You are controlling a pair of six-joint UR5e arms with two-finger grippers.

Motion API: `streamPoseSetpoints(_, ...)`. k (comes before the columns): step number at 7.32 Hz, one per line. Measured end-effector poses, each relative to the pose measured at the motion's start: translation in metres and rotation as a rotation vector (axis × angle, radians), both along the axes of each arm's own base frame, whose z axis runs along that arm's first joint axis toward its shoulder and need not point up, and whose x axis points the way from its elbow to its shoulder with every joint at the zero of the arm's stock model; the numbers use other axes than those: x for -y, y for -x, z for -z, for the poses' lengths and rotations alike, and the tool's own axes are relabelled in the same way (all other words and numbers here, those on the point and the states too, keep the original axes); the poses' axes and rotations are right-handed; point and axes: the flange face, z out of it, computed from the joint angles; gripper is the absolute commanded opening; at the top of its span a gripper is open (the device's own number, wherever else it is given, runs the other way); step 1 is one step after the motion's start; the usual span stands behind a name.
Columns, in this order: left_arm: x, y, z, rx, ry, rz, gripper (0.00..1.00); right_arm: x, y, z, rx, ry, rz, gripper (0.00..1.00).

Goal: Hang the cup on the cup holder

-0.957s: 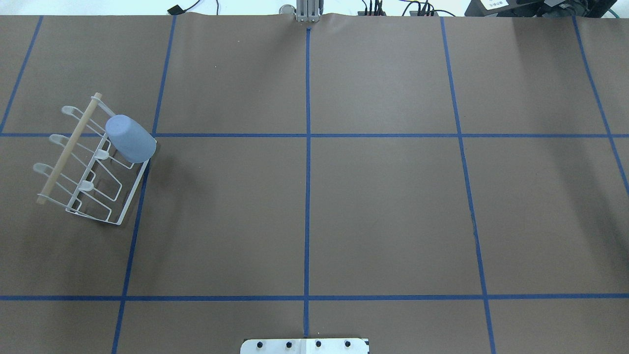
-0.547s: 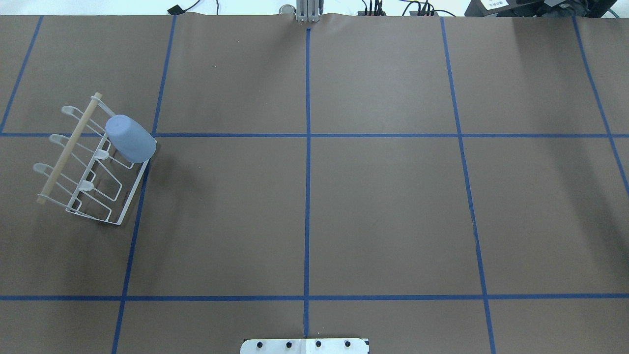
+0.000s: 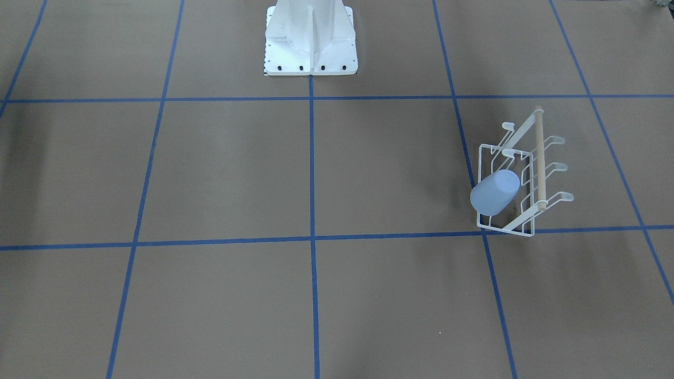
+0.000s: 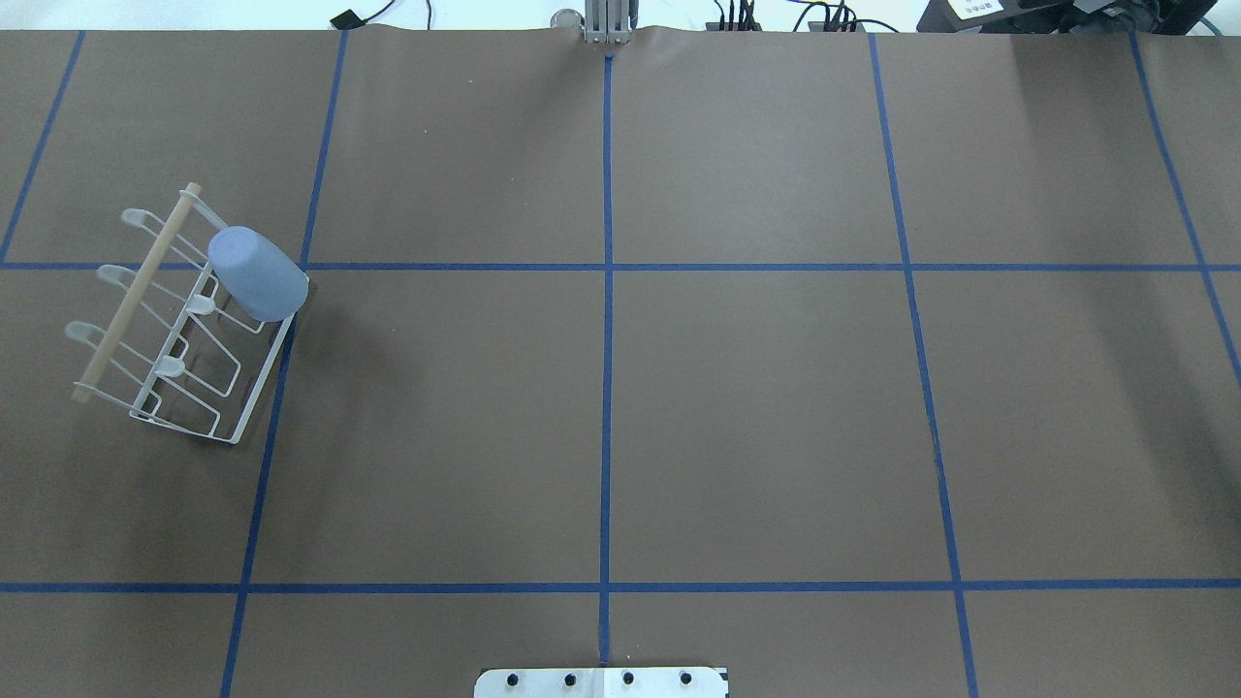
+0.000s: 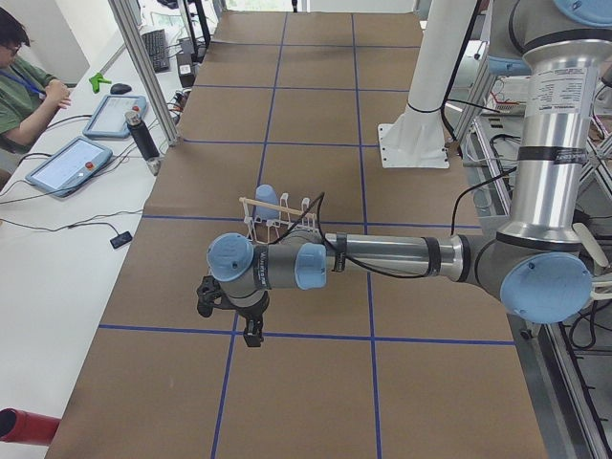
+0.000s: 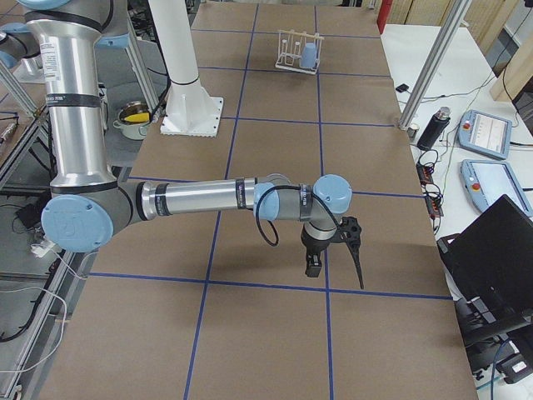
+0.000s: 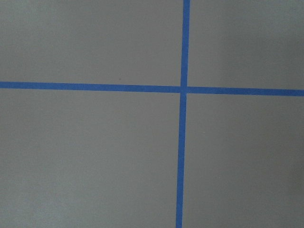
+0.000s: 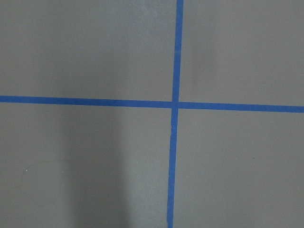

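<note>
Nearest the robot, by its base plate (image 4: 601, 682), the overhead view shows nothing different from a second ago. No arm is in that view, and nothing on the bench (image 4: 756, 407) has shifted.

The left end effector (image 5: 229, 323) hangs over the bench, out past the holder. The right end effector (image 6: 336, 271) hangs over the opposite end, well apart from it. Both appear only in the side views, and both are set wide open. Each wrist camera sees only brown paper and a cross of blue tape (image 7: 183, 90), so neither seems to be carrying anything.

On the robot's left, the cup (image 4: 257, 274) sits upside down and tilted on the holder (image 4: 136, 291). It is in the row facing the bench's middle, at the end away from the robot, with its narrow base uppermost. It has not slid or rocked over the last second.

My judgement is that the cup has settled unsupported and the hanging looks done.
</note>
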Motion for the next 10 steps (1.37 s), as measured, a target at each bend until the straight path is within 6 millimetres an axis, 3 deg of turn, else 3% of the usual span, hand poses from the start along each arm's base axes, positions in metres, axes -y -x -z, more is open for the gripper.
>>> streamPoseSetpoints(5,0.001,0.000,0.000,0.001,0.000,0.001,0.98,-0.008,-0.002,-0.009,0.000,0.015,-0.002,1.00)
streamPoseSetpoints(10,0.001,0.000,0.001,0.001,-0.001,0.000,0.98,-0.038,-0.014,-0.029,0.002,0.053,-0.021,1.00)
